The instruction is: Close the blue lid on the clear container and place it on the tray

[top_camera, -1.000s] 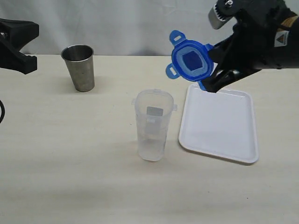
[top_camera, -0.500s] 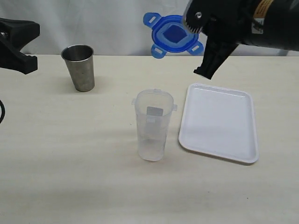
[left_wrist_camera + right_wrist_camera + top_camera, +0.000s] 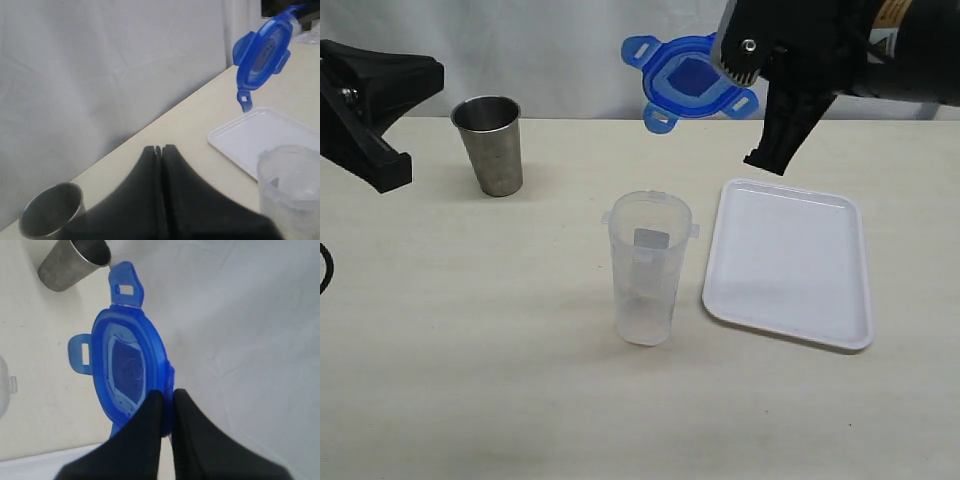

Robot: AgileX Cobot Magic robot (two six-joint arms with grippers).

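- Left gripper (image 3: 159, 149): black, at the upper left edge of the exterior view, above the table (image 3: 470, 360). Jaws pressed together, nothing between them.
- Steel cup (image 3: 490, 145): upright on the table, upper left, open mouth up.
- Clear container (image 3: 647, 280): upright at centre frame, top open, lid off.
- Blue lid (image 3: 688, 78): top centre, held in the air above and behind the container, tilted, flaps splayed out.
- Right gripper (image 3: 163, 396): upper right, jaws clamped on the lid's rim.
- Tray (image 3: 790, 270): white, flat on the table, right of centre, just beside the container, not touching it.
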